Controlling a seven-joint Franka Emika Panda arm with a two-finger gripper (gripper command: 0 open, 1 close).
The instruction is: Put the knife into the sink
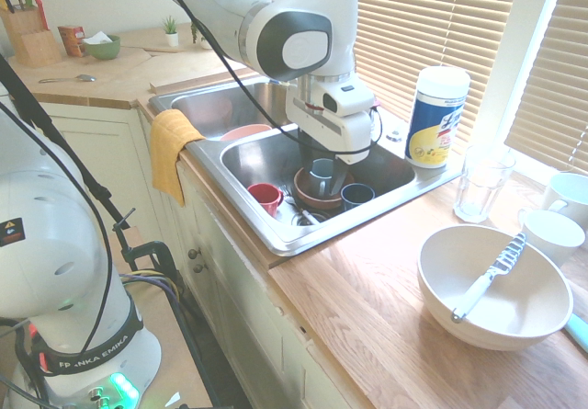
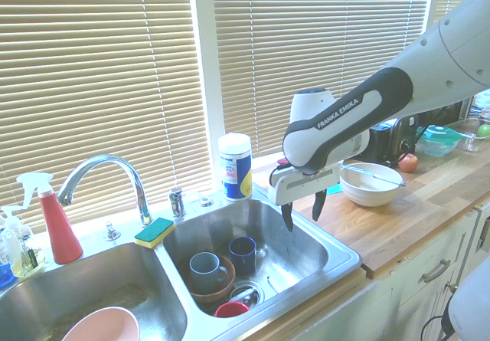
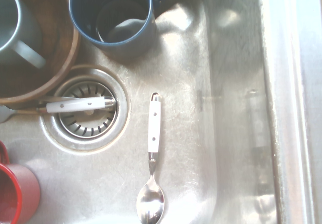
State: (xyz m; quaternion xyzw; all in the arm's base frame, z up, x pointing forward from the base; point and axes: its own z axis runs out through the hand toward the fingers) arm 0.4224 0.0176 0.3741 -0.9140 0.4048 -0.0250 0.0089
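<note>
Across the white bowl [image 1: 494, 285] lies the knife [image 1: 488, 277], well apart from the empty, open-fingered pincer [image 2: 303, 212] above the sink [image 2: 306, 253].

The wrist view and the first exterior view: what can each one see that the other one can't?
Only the wrist view shows the white-handled spoon lying on the sink floor beside the drain. Only the first exterior view shows the knife resting in the white bowl on the counter, the yellow cloth and the open gripper. Both show the sink, the blue mug and the red cup.
</note>
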